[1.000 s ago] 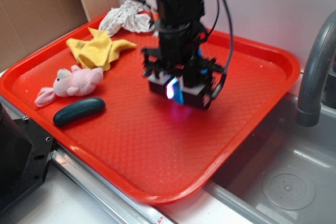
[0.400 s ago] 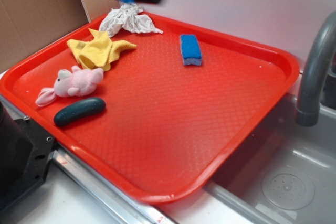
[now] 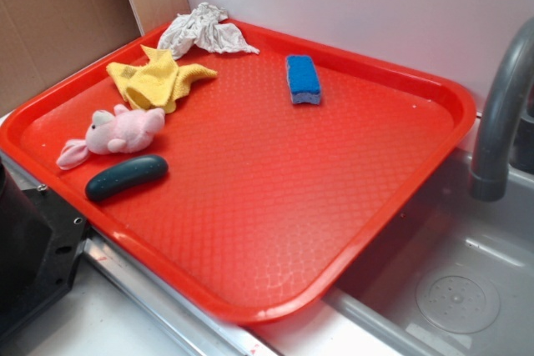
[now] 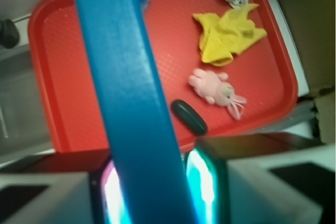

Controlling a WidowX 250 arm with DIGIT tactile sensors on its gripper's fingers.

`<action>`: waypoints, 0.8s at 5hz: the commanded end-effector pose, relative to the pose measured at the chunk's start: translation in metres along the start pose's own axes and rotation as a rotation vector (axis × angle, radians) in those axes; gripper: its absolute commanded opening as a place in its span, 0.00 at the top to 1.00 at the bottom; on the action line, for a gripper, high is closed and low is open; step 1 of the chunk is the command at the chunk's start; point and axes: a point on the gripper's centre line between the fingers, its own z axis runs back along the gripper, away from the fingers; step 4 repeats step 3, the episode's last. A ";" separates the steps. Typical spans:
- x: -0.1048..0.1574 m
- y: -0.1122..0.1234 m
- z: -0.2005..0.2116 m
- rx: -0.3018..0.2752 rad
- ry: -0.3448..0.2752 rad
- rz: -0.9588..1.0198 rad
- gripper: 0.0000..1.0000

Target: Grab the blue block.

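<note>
Wrist view: the claw (image 4: pixel 152 182) is clamping the blue block (image 4: pixel 131 103) between its two glowing pads — jaws closed down to the block's width, block sticking out long and straight ahead of the camera. The block is off the red tray (image 4: pixel 63 103) and hanging high above it; the whole tray is showing far below.

Exterior view: the arm is out of frame apart from a dark sliver at the top edge, so the block isn't visible there. Lying on the tray: blue sponge (image 3: pixel 303 78), yellow cloth (image 3: pixel 156 79), white rag (image 3: pixel 203 30), pink plush (image 3: pixel 113 133), dark green oblong (image 3: pixel 126 178). Sink and faucet (image 3: pixel 501 114) sitting to the right.

Step — grasp looks done, lift in hand. Next move calls for just keeping the squeeze steady; the smooth faces could be slipping if the grip loosens.
</note>
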 end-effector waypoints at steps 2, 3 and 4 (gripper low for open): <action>0.031 0.049 -0.031 0.053 -0.006 0.145 1.00; 0.031 0.050 -0.034 0.053 0.012 0.139 1.00; 0.031 0.050 -0.034 0.053 0.012 0.139 1.00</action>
